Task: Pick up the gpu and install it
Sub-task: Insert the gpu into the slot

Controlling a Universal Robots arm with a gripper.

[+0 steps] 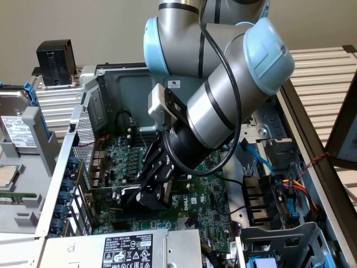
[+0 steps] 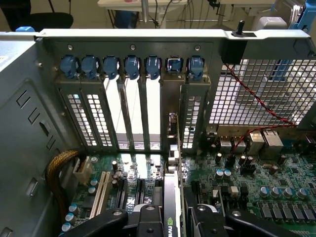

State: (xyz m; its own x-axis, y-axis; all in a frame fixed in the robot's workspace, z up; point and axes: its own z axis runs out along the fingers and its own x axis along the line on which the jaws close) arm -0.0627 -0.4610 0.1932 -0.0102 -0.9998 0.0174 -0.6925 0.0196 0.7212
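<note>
The gpu (image 1: 129, 199) is a small card with a black shroud, standing on edge over the large green motherboard (image 1: 195, 192) inside the open computer case. My gripper (image 1: 152, 190) reaches down from the arm and is shut on the gpu's top edge. In the wrist view the gpu (image 2: 170, 207) runs edge-on between my two black fingers (image 2: 148, 219), gripper (image 2: 174, 223). Its metal bracket (image 2: 173, 143) stands at the case's rear slot openings, in line with an open slot. Whether the card's lower edge is seated in a socket is hidden.
A row of blue slot latches (image 2: 133, 65) tops the rear slot covers. White expansion sockets (image 2: 101, 190) and a braided cable (image 2: 57, 170) lie beside the card. The labelled power supply (image 1: 122, 251), blue data cables (image 1: 262, 162) and a drive cage (image 1: 279, 240) crowd the case.
</note>
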